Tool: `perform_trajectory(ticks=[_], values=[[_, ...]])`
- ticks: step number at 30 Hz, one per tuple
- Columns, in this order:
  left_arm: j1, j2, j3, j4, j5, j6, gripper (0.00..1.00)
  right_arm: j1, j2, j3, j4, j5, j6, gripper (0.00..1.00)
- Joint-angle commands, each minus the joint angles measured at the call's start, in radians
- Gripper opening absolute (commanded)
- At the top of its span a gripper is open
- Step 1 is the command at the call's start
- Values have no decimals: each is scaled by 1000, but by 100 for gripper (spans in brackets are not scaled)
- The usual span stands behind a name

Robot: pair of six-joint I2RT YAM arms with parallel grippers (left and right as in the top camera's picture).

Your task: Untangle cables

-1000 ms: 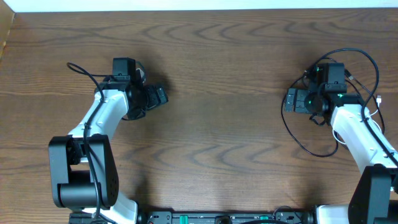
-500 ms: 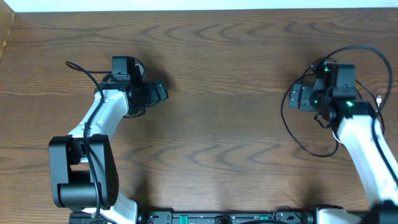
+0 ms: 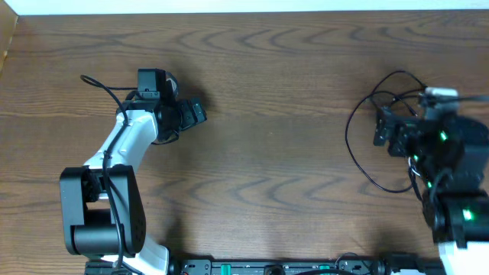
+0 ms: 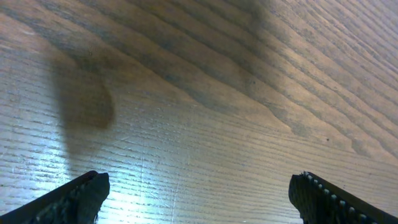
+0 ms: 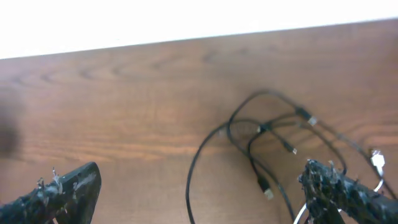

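The cables lie at the right of the table as a loose black tangle, one long loop curving out to the left. In the right wrist view the black cables cross each other, with small plugs at their ends and a white one at the far right. My right gripper hovers over the tangle, open, with a black loop on the table between its fingers. My left gripper stays at the left, away from the cables, and is open over bare wood.
The wooden table ends at a white strip along the far side. The arms' base rail runs along the near edge. A thick black arm wire loops beside the left arm.
My right arm has risen and drawn back to the right, covering more of the tangle's right side in the overhead view. The left arm has barely moved. Both grippers stay open.
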Motion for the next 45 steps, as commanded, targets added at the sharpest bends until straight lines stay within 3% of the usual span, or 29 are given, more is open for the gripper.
perform_trajectory(ticks=[1, 8, 14, 33, 42, 45], values=[[-2, 9, 0, 0, -7, 17, 98, 6, -82, -11, -2, -6, 11, 99], [-2, 9, 0, 0, -7, 17, 98, 6, -106, -11, -15, -6, 11, 99], [-2, 9, 0, 0, -7, 17, 98, 4, -165, -70, -165, -6, 11, 99], [-2, 9, 0, 0, -7, 17, 98, 4, -819, -400, -188, -6, 11, 99], [-2, 9, 0, 0, -7, 17, 98, 4, -821, -446, -180, -6, 11, 99], [-2, 9, 0, 0, -7, 17, 98, 4, -826, -486, -40, -6, 11, 99]])
